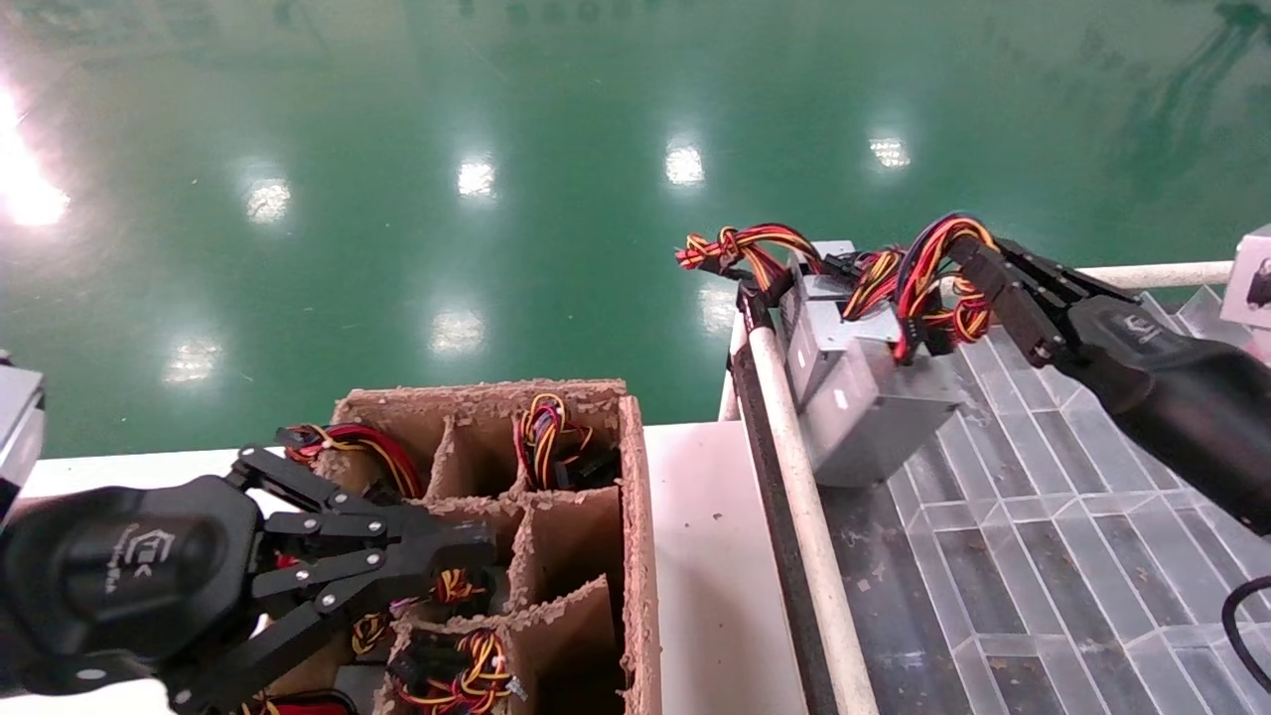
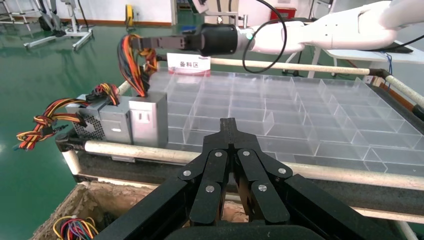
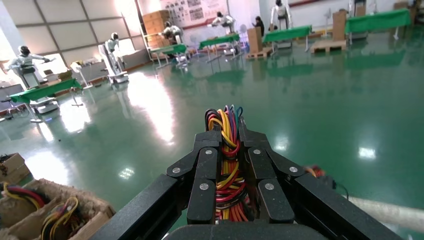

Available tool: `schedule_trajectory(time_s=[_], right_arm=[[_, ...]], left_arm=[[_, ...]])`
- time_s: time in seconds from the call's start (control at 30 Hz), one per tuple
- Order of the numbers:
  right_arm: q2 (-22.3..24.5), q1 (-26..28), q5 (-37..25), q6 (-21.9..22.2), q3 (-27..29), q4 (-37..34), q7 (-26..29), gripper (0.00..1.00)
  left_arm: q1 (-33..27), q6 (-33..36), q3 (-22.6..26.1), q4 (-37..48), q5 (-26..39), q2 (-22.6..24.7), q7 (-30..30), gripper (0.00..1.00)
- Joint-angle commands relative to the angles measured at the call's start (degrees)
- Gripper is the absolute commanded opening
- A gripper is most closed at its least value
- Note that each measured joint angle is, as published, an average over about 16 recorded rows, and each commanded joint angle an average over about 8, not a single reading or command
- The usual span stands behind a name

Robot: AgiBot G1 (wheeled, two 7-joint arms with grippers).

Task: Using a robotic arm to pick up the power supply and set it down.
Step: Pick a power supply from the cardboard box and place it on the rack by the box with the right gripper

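Observation:
The power supply (image 1: 879, 407) is a grey metal box at the left edge of the clear tray, just inside the white rail. Its looped red, orange, yellow, blue and black wire bundle (image 1: 928, 263) rises from the top. My right gripper (image 1: 968, 253) is shut on that loop, and in the right wrist view the wires (image 3: 227, 170) fill the gap between the gripper (image 3: 225, 132) fingers. From the left wrist view the box (image 2: 148, 120) hangs or stands upright below the right arm (image 2: 300, 32); I cannot tell if it touches the tray. My left gripper (image 1: 477, 546) (image 2: 229, 122) is shut and empty over the cardboard box.
Two similar grey boxes (image 1: 809, 328) with red, yellow and black wires (image 1: 735, 248) sit pressed against the power supply. A clear compartment tray (image 1: 1072, 516) lies to the right behind a white rail (image 1: 794, 477). The cardboard divider box (image 1: 586, 516) holds more wired units.

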Motion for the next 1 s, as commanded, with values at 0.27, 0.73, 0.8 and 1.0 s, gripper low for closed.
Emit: schedule_trajectory(time_s=[0.27,0.73,0.8,1.0], right_arm=[[-2.3,3.9,-2.5,-2.5,-2.5,-4.4,1.2,0.00],[-3.5,7.4,-6.3,-4.3,-6.0,-9.5,3.0,1.00],[-3.4,7.9,-6.8,-4.3,-6.4,-9.4,3.2,1.00],[-2.9,9.2,-8.3,-4.4,-7.3,-9.0,3.9,1.00]], left_arm=[[0.0,0.0,0.0,0.0,0.0,0.0,0.0,0.00],[0.0,0.0,0.0,0.0,0.0,0.0,0.0,0.00],[0.0,0.0,0.0,0.0,0.0,0.0,0.0,0.00],[0.0,0.0,0.0,0.0,0.0,0.0,0.0,0.00]])
